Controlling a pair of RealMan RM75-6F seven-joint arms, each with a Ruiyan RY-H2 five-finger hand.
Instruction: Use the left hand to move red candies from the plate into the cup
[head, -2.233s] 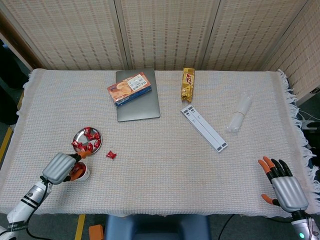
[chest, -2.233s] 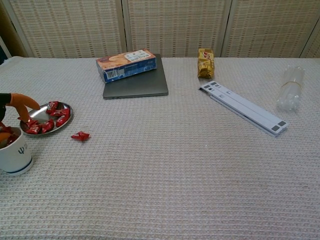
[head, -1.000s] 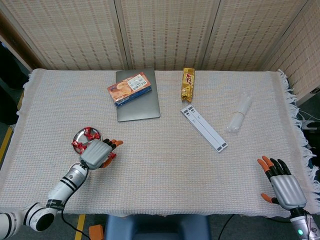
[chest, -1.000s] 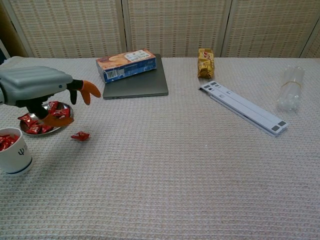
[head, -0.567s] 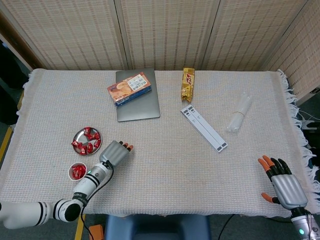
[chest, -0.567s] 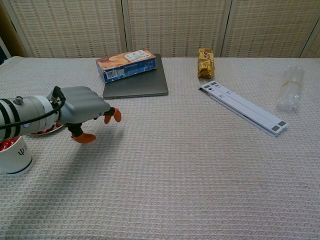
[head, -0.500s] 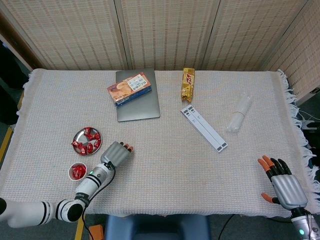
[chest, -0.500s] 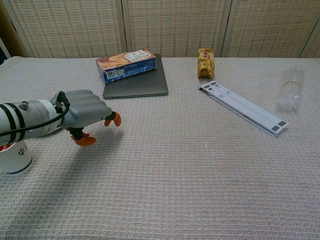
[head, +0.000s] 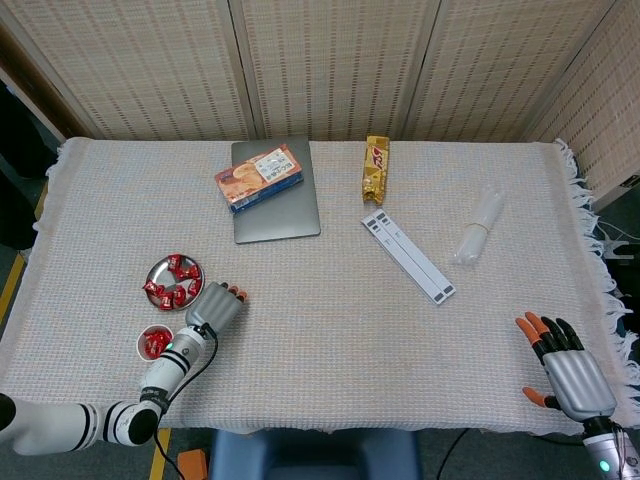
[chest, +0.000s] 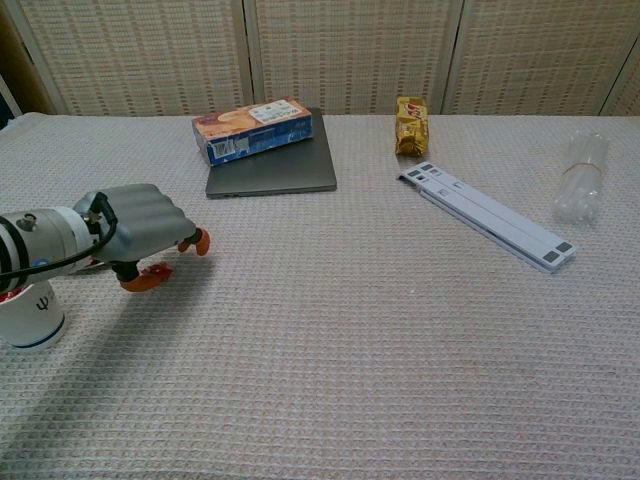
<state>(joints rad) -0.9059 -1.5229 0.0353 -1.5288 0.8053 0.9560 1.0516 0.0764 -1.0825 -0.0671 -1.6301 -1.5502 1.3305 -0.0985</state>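
- My right hand (head: 568, 373) hovers palm down at the table's near edge, far across from the cup, fingers fanned wide and holding nothing.
- The cup (head: 153, 343), white with a dark band at its foot in the chest view (chest: 28, 312), stands near the front edge and already has red candies in it.
- My left hand (head: 213, 306) hovers just beside the cup, on the side toward the table's middle; in the chest view (chest: 143, 228) its orange-tipped fingers curl down toward the cloth over a spot of red, and I cannot tell whether they grip a candy or only cover it.
- The plate (head: 160, 272), a small metal dish, sits just behind the cup, with several red candies (head: 177, 290) heaped on it; my left hand is close to its rim.
- Farther back from the cup, a grey laptop (head: 277, 212) lies shut with a biscuit box (head: 259, 177) resting on its lid.
- Well away from the cup toward the right, a white flat bar (head: 407, 256) lies slantwise, with a gold snack packet (head: 375, 168) behind it.
- A clear plastic bundle (head: 478, 228) lies farthest from the cup, near the table's right end.
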